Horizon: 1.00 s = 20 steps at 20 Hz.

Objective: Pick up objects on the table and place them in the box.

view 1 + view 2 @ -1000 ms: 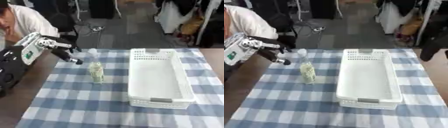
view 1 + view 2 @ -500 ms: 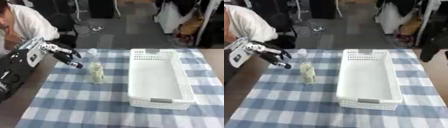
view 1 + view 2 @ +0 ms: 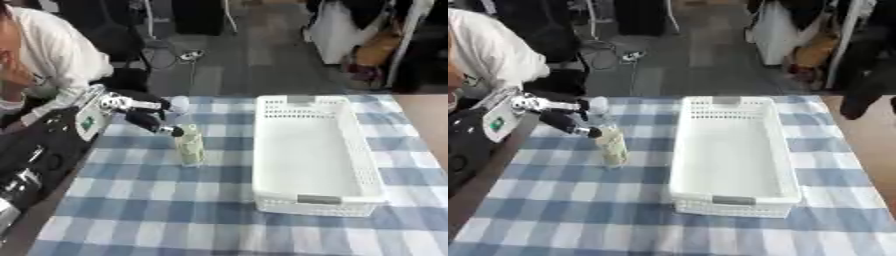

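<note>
Blue-and-white checked cloth covers the table; its near left part lies bare. Left of centre stands a small pale-green bottle, upright, with what looks like a pale cap at the top. At 3 o'clock from the bottle, a short gap away, sits a long white plastic basket with perforated walls and a handle slot in its near end; nothing shows inside it. Open cloth separates bottle and basket. The left hand reaches in from 9 o'clock, fingers part-spread and reaching toward the bottle top; one dark fingertip lies by the bottle's shoulder, holding nothing that can be made out. The right hand is partly in view at the right edge.
</note>
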Each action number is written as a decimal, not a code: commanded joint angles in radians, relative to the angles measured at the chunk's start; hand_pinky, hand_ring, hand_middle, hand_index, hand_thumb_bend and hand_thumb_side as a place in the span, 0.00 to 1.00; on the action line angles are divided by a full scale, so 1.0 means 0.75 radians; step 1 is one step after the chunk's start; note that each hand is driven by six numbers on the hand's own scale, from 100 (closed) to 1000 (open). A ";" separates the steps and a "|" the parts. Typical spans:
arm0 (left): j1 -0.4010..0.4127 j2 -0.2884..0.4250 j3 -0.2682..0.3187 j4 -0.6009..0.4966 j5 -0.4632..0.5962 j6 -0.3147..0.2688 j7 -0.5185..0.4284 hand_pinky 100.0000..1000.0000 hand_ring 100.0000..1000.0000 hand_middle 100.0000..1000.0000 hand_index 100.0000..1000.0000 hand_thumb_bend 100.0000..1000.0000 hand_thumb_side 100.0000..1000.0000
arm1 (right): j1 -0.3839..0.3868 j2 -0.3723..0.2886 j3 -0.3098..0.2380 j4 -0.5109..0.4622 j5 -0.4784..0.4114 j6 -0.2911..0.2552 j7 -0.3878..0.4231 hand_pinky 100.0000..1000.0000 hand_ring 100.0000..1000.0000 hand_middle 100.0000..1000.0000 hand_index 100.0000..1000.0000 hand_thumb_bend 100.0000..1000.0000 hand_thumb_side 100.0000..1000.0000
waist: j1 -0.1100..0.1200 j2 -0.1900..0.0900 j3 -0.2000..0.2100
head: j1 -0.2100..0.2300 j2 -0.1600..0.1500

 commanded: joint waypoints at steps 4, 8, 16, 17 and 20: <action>-0.041 0.001 0.024 0.023 -0.073 -0.012 0.040 0.98 0.88 1.00 1.00 1.00 0.91 | -0.037 0.007 -0.004 -0.015 -0.018 0.006 0.006 0.29 0.32 0.40 0.60 0.00 0.91 | -0.002 -0.007 -0.008 | 0.013 -0.001; -0.049 -0.014 0.031 0.047 -0.114 -0.011 0.057 0.99 0.90 1.00 1.00 1.00 0.92 | -0.041 0.009 -0.004 -0.015 -0.022 0.006 0.010 0.29 0.32 0.40 0.60 0.00 0.91 | -0.002 -0.006 -0.011 | 0.012 -0.003; -0.048 -0.039 0.062 0.089 -0.130 0.003 0.142 0.96 0.89 1.00 1.00 1.00 0.93 | -0.042 0.009 -0.003 -0.015 -0.026 0.003 0.018 0.29 0.32 0.40 0.60 0.00 0.91 | -0.002 -0.006 -0.010 | 0.008 -0.006; -0.045 -0.045 0.066 0.093 -0.121 0.006 0.168 0.95 0.88 1.00 1.00 1.00 0.93 | -0.041 0.009 -0.003 -0.015 -0.025 0.002 0.019 0.29 0.32 0.40 0.60 0.00 0.91 | -0.003 -0.006 -0.010 | 0.007 -0.008; -0.032 -0.063 0.071 0.104 -0.083 0.008 0.247 0.94 0.87 1.00 1.00 1.00 0.93 | -0.041 0.010 -0.003 -0.015 -0.024 0.001 0.021 0.29 0.32 0.40 0.60 0.00 0.91 | -0.004 -0.004 -0.010 | 0.007 -0.009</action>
